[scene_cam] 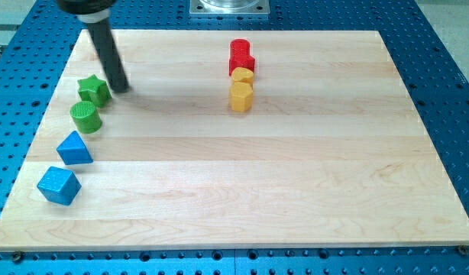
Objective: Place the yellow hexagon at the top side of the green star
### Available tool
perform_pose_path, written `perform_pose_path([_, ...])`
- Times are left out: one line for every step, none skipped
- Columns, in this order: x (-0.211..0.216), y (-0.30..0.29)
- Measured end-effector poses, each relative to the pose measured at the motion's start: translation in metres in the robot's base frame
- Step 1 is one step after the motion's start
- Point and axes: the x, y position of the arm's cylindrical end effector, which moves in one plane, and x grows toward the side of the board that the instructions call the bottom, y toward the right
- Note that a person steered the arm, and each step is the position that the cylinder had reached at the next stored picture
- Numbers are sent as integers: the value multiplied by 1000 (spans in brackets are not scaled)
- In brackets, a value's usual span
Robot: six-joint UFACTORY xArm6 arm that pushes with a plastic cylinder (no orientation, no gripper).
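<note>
Pale wooden board (295, 198), blue perforated table (441, 46), my tip (121, 88) beside green star (93, 90)

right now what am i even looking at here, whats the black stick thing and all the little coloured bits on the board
You are looking at a wooden board on a blue perforated table, seen by one camera from above and in front. The black stick is the rod at the end of a robot arm; it grips nothing, it only pushes. My tip rests on the board just to the view's right of the green star. Below the star, down the view's left edge, sit a green cylinder, a blue triangle block and a blue cube. Near the view's top centre stand two red blocks, then a small yellow block and the yellow hexagon. Nothing is held.
</note>
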Motion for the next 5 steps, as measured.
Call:
perform_pose_path([43, 69])
perform_pose_path([95, 130])
perform_pose_path([75, 212])
perform_pose_path([73, 199])
perform_pose_path([60, 207])
